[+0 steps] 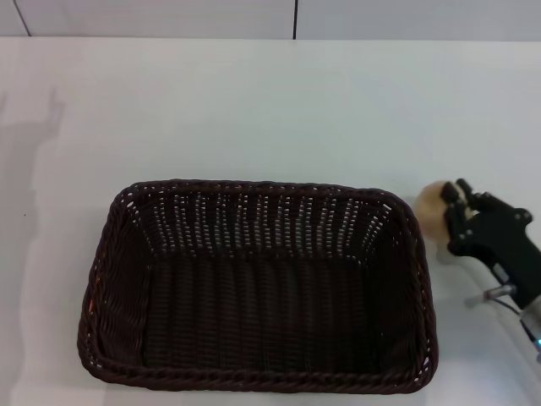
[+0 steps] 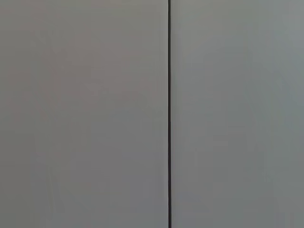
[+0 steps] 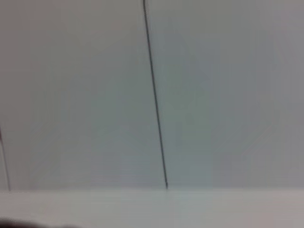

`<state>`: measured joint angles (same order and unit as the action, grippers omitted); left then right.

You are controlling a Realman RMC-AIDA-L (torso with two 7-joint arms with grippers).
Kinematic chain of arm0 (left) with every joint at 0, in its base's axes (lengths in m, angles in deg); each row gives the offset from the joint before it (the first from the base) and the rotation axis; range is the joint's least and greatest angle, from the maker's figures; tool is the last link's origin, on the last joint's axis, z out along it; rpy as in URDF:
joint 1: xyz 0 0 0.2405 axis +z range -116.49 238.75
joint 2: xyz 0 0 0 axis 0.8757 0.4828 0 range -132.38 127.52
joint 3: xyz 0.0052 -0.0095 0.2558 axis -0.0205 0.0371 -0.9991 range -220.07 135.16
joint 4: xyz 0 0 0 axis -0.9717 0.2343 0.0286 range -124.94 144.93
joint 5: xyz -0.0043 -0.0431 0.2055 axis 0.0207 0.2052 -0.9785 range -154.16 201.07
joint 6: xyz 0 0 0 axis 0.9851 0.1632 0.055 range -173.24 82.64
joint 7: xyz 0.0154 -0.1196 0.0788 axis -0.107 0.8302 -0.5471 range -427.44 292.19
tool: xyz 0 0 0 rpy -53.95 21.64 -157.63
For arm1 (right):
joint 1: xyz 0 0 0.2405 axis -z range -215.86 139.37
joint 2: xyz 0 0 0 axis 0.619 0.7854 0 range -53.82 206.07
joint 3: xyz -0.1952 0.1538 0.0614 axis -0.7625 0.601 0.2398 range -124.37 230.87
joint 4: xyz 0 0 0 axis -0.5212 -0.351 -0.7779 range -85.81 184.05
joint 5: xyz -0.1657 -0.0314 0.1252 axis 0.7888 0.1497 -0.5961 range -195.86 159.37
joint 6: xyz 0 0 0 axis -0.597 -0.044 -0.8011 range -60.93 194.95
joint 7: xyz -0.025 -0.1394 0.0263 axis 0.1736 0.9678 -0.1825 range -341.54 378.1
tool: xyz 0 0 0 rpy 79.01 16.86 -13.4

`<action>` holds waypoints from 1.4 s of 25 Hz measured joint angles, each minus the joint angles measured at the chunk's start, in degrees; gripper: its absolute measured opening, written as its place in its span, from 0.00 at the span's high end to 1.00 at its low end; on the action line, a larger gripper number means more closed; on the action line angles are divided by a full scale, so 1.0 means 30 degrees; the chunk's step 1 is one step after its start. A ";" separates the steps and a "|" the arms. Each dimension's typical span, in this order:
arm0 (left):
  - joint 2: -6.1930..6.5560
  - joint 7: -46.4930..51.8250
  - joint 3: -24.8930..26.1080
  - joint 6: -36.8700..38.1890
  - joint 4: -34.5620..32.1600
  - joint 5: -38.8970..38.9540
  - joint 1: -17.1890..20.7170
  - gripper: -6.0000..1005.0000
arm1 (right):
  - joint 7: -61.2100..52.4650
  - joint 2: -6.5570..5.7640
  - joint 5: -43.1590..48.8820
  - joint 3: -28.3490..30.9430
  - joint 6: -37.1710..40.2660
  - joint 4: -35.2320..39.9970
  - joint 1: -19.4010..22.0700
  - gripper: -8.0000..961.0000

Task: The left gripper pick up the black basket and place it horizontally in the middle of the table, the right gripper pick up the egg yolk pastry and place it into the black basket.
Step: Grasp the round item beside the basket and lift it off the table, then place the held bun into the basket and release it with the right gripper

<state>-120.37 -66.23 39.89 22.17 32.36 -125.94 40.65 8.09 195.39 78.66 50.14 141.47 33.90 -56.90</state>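
Observation:
The black basket (image 1: 258, 288) lies lengthwise across the near middle of the white table (image 1: 254, 101), open side up, with nothing in it. At its right end, just outside the rim, my right gripper (image 1: 454, 211) is shut on the egg yolk pastry (image 1: 433, 210), a pale tan ball held a little above the table. The left gripper is out of view; the left wrist view shows only a grey wall panel with a dark seam (image 2: 169, 114). The right wrist view shows the wall and the table's far edge (image 3: 152, 191).
A grey panelled wall (image 1: 296, 17) stands behind the table's far edge. A faint shadow (image 1: 34, 135) falls on the table at the left. White tabletop lies beyond and to the left of the basket.

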 joint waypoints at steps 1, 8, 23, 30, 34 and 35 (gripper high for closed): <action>0.0001 0.0004 0.0002 0.0004 0.0008 -0.0014 0.0016 0.22 | 0.0001 0.0000 -0.0021 0.0010 0.0598 0.0000 0.0121 0.83; -0.0001 0.0005 0.0003 -0.0020 -0.0003 -0.0012 0.0029 0.22 | -0.0067 -0.0028 0.0173 -0.0173 0.9327 0.0025 0.1392 0.91; -0.0030 0.0190 -0.0072 -0.0008 0.0056 -0.0002 0.0141 0.22 | -0.0404 0.0014 0.6167 -0.0020 0.7986 -0.2253 -0.3371 0.94; -0.0031 0.0124 -0.0091 0.0015 0.0010 -0.0011 0.0111 0.22 | -0.0645 -0.0014 0.6345 0.0054 0.7461 -0.2724 -0.3304 0.87; -0.0031 0.0115 -0.0050 -0.0028 -0.0043 -0.0007 0.0066 0.22 | -0.0680 -0.0029 0.6118 0.0508 0.7973 -0.2759 -0.2643 0.74; -0.0031 0.0115 -0.0050 -0.0028 -0.0043 -0.0007 0.0066 0.22 | -0.0680 -0.0029 0.6118 0.0508 0.7973 -0.2759 -0.2643 0.69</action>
<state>-120.47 -65.89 39.74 22.08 32.23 -125.96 40.85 6.05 195.30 97.02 51.66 165.39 25.62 -64.83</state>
